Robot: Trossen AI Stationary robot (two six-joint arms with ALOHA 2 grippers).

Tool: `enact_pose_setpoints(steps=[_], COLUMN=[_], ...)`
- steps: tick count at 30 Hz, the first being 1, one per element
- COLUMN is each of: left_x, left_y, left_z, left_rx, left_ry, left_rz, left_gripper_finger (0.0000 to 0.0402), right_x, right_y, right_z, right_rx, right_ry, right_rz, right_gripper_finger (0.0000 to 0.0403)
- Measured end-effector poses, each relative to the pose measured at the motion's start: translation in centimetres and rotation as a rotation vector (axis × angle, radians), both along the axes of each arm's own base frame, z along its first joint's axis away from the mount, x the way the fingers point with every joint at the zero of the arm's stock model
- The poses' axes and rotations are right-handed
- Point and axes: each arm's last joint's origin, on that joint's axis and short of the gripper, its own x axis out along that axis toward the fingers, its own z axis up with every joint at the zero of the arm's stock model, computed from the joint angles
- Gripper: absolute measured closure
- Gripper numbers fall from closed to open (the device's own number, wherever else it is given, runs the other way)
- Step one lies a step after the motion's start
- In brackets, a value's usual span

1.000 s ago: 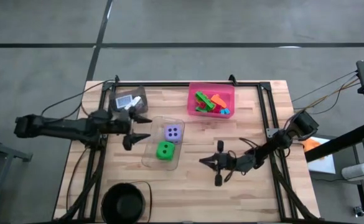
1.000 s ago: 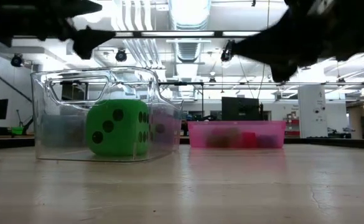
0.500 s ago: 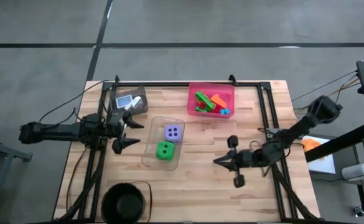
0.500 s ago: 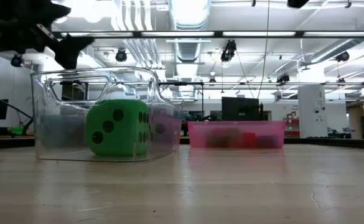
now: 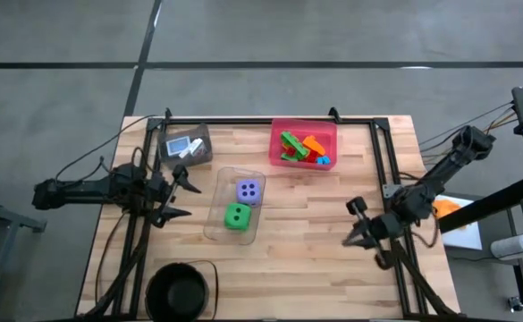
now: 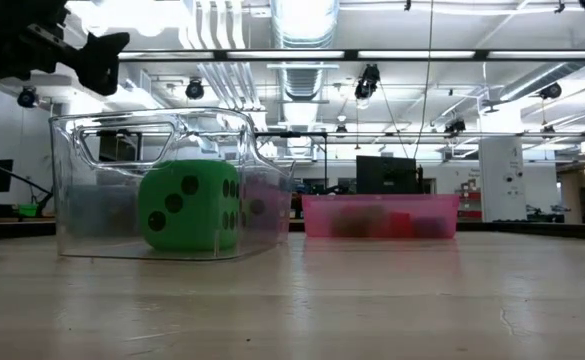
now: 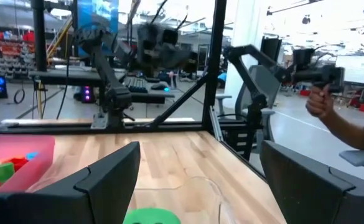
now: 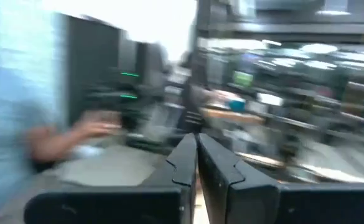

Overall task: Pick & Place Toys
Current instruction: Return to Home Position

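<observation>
Now, over left part of table (image 5: pixel 333 282): left gripper (image 5: pixel 189 200), fingers spread wide, gripping nothing. Points at clear bin (image 5: pixel 213 228) just beside it, w/ green die (image 5: pixel 236 216) and purple die (image 5: pixel 249 190) inside, close together, both beyond the fingertips, neither btwn them. Via left wrist view: top of green die (image 7: pixel 150 217) seen through the open gap, down in the bin, not in the grip. Over right part of table: right gripper (image 5: pixel 349 241), fingers pressed together, nothing visible btwn them, well apart from every toy. At far edge: pink bin (image 5: pixel 276 134) w/ green brick (image 5: pixel 291 146), orange brick (image 5: pixel 313 142), teal brick (image 5: pixel 323 160). Left of it, grey bin (image 5: pixel 206 134) w/ picture cards (image 5: pixel 180 144). Nr front-left corner: black bowl (image 5: pixel 179 291).
</observation>
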Motion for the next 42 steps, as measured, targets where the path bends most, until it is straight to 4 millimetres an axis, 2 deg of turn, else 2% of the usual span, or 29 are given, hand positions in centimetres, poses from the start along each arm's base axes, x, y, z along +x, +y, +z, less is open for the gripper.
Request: enact_pose_setpoints(steps=[3, 9, 17, 24, 28, 32, 42], left_x=[-0.1, -0.2, -0.3, -0.6, -1.0, -1.5, -1.8], left_y=[0.0, 0.0, -0.2, -0.2, -0.2, -0.2, -0.2], left_z=[0.1, 0.2, 0.1, 0.0, 0.0, 0.0, -0.4], left_rx=[0.019, 0.022, 0.027, 0.029, 0.027, 0.027, -0.001], left_ry=[-0.020, -0.028, -0.024, -0.020, -0.029, -0.041, 0.000], left_rz=[0.002, 0.002, -0.054, -0.051, -0.050, -0.047, -0.049], left_gripper_finger=[0.0067, 0.0067, 0.0067, 0.0067, 0.0067, 0.0067, 0.0067], right_x=[-1.1, -3.2, -2.7, -2.4, -2.9, -3.5, -5.2], right_y=[-0.9, -3.5, -4.7, -6.9, -8.0, -8.8, -9.7], right_z=[-1.6, -5.8, -5.9, -5.8, -5.5, -5.5, -6.3], right_rx=[0.028, 0.072, 0.046, 0.009, 0.022, 0.030, 0.042], right_ry=[-0.066, -0.161, -0.145, -0.145, -0.163, -0.146, -0.095], right_rz=[0.136, 0.092, -0.009, -0.101, -0.080, -0.129, -0.223], right_gripper_finger=[0.0385, 0.0385, 0.0385, 0.0385, 0.0385, 0.0385, 0.0385])
